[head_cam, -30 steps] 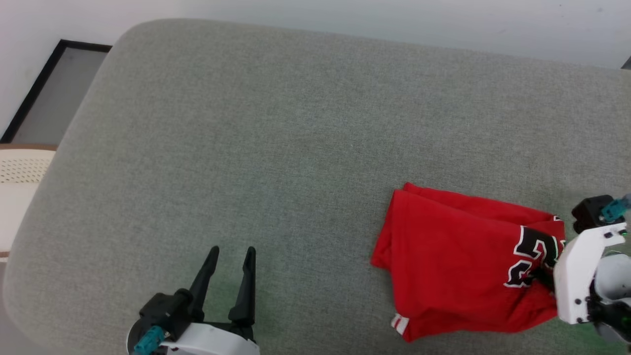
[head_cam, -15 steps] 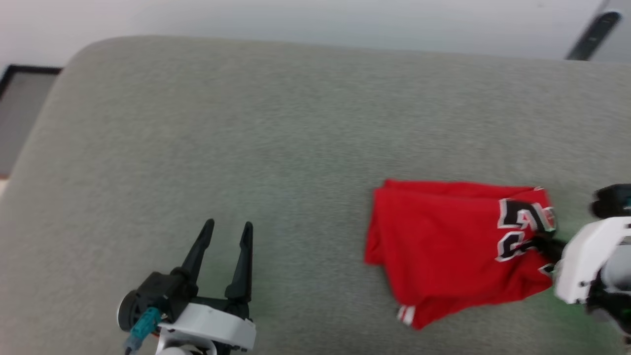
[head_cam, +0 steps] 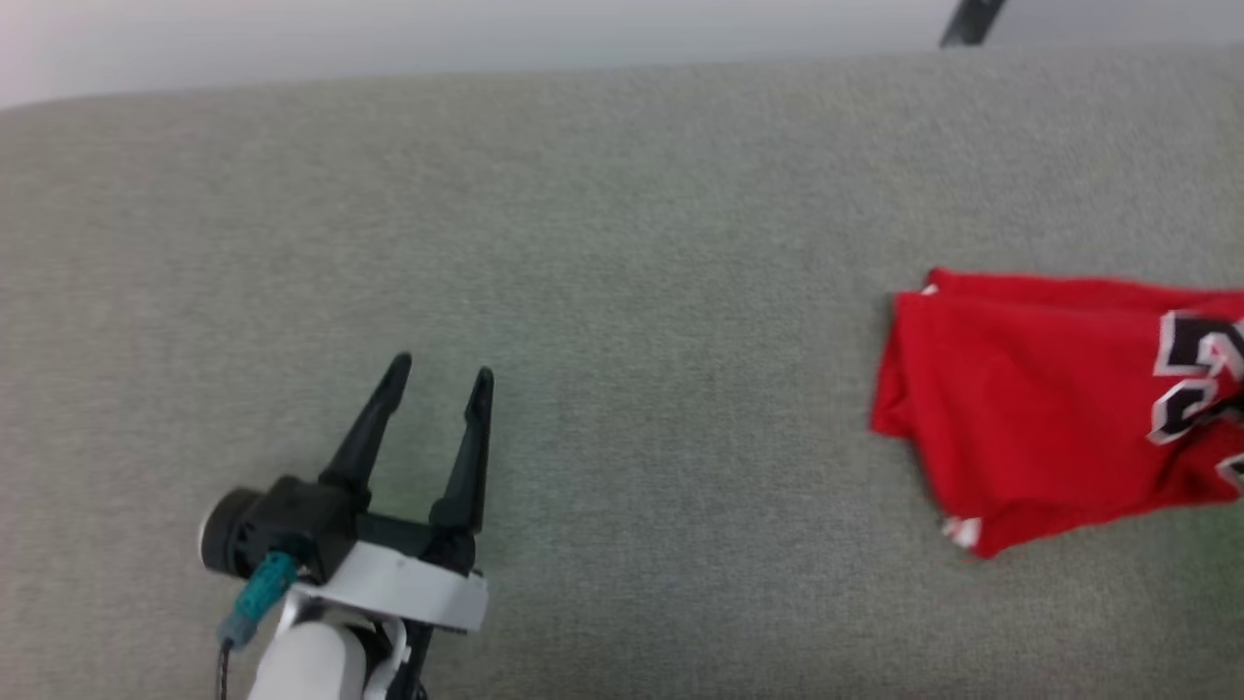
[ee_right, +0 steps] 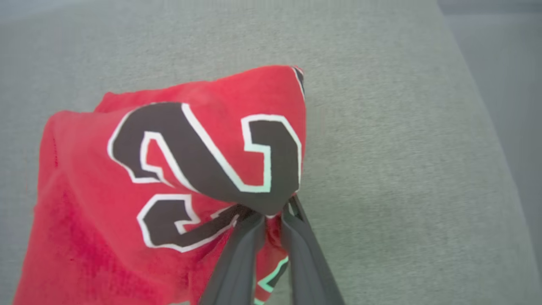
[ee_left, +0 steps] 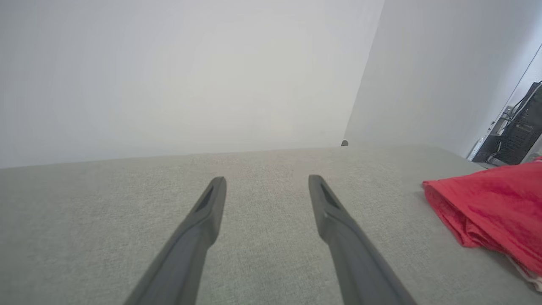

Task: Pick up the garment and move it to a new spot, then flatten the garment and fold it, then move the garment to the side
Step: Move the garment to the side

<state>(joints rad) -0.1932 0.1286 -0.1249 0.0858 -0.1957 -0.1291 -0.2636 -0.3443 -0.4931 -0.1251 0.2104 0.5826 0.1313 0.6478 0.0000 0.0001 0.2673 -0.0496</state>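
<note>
Now right claw (ee_right: 273, 217) pinched shut on shirt (ee_right: 76, 212) edge beside number print. Left claw (head_cam: 440, 372) idle, fingers spread, empty. Shirt already folded, resting toward right of grey cushion (head_cam: 622, 243). Probably final sideways move; release remaining.

Black "2" on the garment (ee_right: 80, 237)

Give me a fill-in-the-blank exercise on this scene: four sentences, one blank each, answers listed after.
1. The garment is mostly ____ in colour.
2. Its lettering is black with a ____ outline.
3. The right gripper is ____ on the garment.
4. The left gripper, jaws open, holds ____.
Answers: red; white; shut; nothing.
</note>
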